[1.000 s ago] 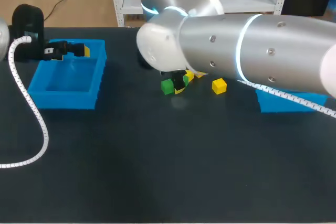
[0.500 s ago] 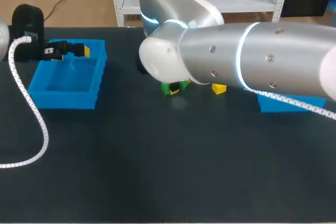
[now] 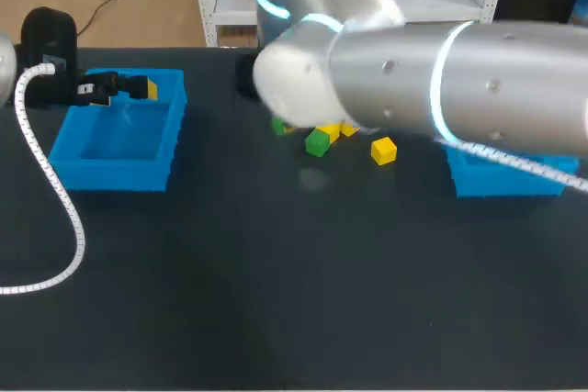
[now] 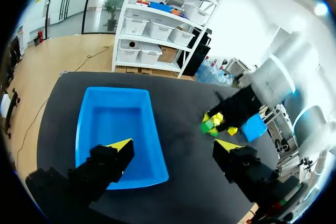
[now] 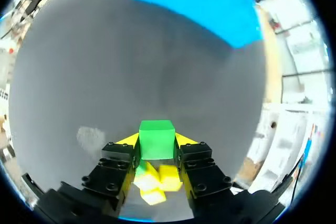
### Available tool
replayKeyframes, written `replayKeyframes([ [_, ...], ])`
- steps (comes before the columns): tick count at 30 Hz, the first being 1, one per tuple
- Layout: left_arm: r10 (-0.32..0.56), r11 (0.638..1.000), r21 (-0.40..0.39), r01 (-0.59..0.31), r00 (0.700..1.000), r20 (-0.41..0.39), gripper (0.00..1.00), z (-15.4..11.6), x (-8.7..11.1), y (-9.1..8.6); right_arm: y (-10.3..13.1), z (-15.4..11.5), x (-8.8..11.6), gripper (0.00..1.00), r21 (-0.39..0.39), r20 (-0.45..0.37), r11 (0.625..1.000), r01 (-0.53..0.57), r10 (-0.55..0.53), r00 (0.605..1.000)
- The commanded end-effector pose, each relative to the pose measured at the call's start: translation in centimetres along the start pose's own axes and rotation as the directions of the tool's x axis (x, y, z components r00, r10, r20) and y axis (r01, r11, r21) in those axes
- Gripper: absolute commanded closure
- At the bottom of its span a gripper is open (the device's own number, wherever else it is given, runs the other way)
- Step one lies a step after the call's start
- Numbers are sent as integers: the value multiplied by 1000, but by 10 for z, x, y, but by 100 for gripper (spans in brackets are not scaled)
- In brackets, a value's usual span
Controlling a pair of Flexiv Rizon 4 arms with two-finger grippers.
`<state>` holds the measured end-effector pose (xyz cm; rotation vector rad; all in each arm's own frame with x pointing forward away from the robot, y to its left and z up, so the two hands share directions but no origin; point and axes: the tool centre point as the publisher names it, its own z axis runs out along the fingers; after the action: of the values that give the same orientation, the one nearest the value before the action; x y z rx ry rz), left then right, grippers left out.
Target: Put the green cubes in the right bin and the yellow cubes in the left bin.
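In the right wrist view my right gripper (image 5: 156, 144) is shut on a green cube (image 5: 156, 134), with yellow cubes (image 5: 157, 179) lying under it. In the head view my right arm (image 3: 413, 75) hides that gripper. Below the arm show a green cube (image 3: 317, 142), a green sliver (image 3: 278, 126) and yellow cubes (image 3: 383, 150). My left gripper (image 3: 129, 89) hangs open over the far edge of the left blue bin (image 3: 78, 172); in its own view the left gripper (image 4: 173, 148) has nothing between its fingers, above the same bin (image 4: 84, 145). The right blue bin (image 3: 505, 181) is partly hidden by the right arm.
A white coiled cable (image 3: 55, 199) hangs from my left arm across the table's left side. The cube cluster (image 4: 215, 124) lies between the two bins. A blue bin (image 5: 199, 3) lies ahead of the right gripper.
My right gripper has shut on a green cube and the right arm has shifted up and to the right. The left arm has not moved.
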<state>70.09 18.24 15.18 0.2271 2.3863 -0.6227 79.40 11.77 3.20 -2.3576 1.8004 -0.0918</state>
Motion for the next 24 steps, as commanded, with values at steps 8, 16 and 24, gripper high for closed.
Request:
replayKeyframes([
  [8, 2, 1000, 11, -2, 1000, 7, 0, 0, 2, 2, 16, -125, 136, 100, 246, 254, 876, -415, 355, 900],
  [16, 2, 1000, 11, -2, 1000, 7, 0, 0, 2, 2, 46, -116, 227, 100, 236, 220, 745, -624, 584, 781],
  [24, 2, 1000, 11, -2, 1000, 7, 0, 0, 2, 2, 71, -94, 292, 100, 204, 191, 621, -757, 733, 653],
])
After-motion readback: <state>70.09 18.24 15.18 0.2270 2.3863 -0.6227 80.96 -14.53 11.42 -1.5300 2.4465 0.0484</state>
